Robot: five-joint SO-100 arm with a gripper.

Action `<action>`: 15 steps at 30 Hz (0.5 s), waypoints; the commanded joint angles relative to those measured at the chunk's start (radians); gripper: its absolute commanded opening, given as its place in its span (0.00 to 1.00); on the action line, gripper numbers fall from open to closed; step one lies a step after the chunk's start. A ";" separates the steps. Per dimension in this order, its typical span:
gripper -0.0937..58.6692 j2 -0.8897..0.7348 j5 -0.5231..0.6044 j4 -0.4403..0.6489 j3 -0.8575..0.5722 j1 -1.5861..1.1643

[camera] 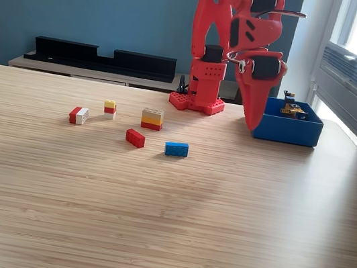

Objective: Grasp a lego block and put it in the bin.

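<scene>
The red claw (254, 122) is hanging point-down well above the table, its tips pressed into a single narrow wedge with nothing between them, right beside the bin's near-left corner in the exterior view.

Nearest on the wooden table (164, 227) is lying a blue lego block (176, 148), and just to its left in the exterior view a red lego block (135, 138) is sitting at an angle, close but apart from it. A little further back, a stack of tan, yellow and red bricks (152, 118) is standing upright. To its left a small yellow, red and white stack (109, 109) is standing, and further left a red and white block (78, 115) is lying on its side.

Beyond these, toward the exterior view's right, the blue bin (287, 127) is resting on the table with yellow and dark pieces (292, 109) showing above its rim. The arm's red base (197, 101) is sitting at the table's far edge, left of the bin. Behind it, a black tray-like shape (102, 59) is lying on a low shelf against the blue wall (83, 3).
</scene>
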 commanded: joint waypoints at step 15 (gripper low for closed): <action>0.00 0.057 0.132 0.015 -0.123 0.362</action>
